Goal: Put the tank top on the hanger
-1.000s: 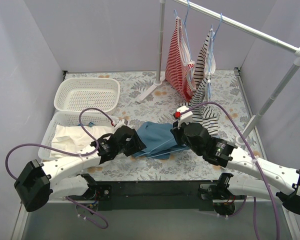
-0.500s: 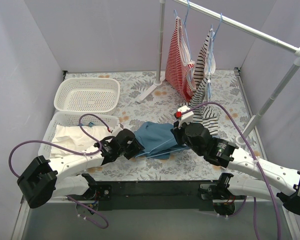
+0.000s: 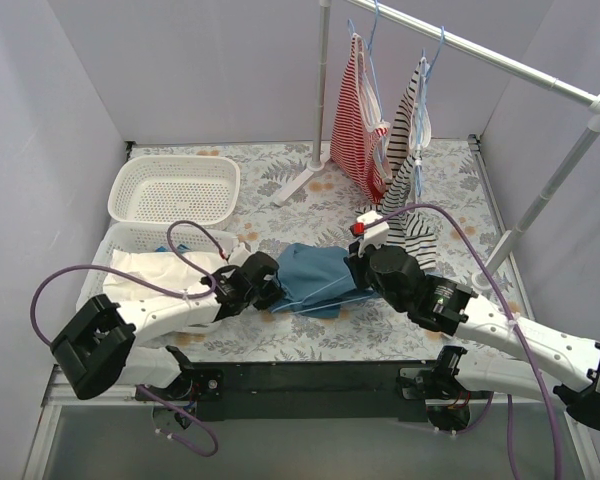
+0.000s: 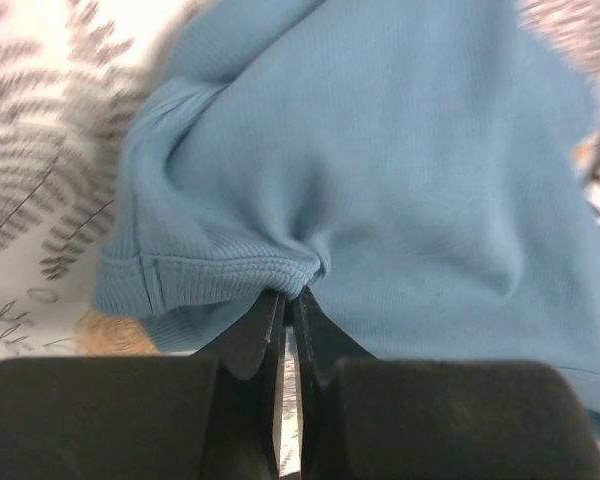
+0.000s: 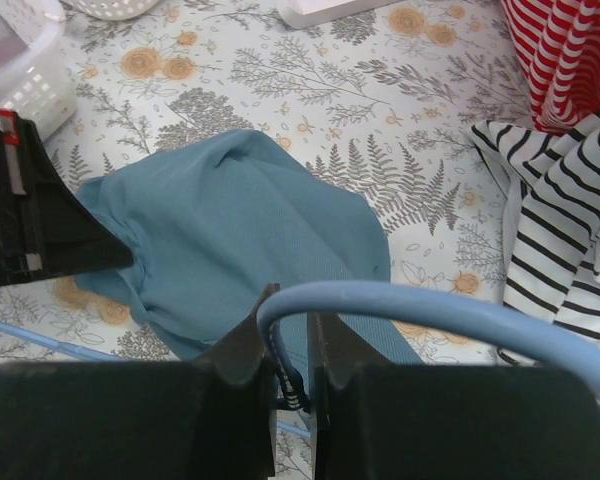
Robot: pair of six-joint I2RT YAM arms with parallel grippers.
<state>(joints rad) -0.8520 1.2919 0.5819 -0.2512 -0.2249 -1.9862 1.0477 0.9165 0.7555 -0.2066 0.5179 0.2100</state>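
Note:
The teal-blue tank top [image 3: 315, 272] lies crumpled on the floral table between both arms. My left gripper [image 3: 272, 288] is shut on its ribbed left hem, and the left wrist view shows the fingertips [image 4: 290, 298] pinching that fold of the tank top [image 4: 380, 170]. My right gripper [image 3: 358, 276] is at the cloth's right side, shut on the light-blue wire hanger [image 5: 430, 305], whose hook curves over my fingers [image 5: 290, 335]. A thin hanger wire [image 3: 325, 292] runs across the cloth. The tank top [image 5: 240, 220] lies just ahead of the right gripper.
Two white baskets stand at the left: an empty one [image 3: 175, 188] and one with white cloth [image 3: 145, 272]. A clothes rack [image 3: 500, 58] at the back right holds a red-and-white striped top [image 3: 358, 110] and a black-and-white striped top [image 3: 410, 180] on blue hangers.
My left arm's elbow has swung to the right while its gripper has come down and closed on the tank top's left hem. The right arm and hanger have hardly moved.

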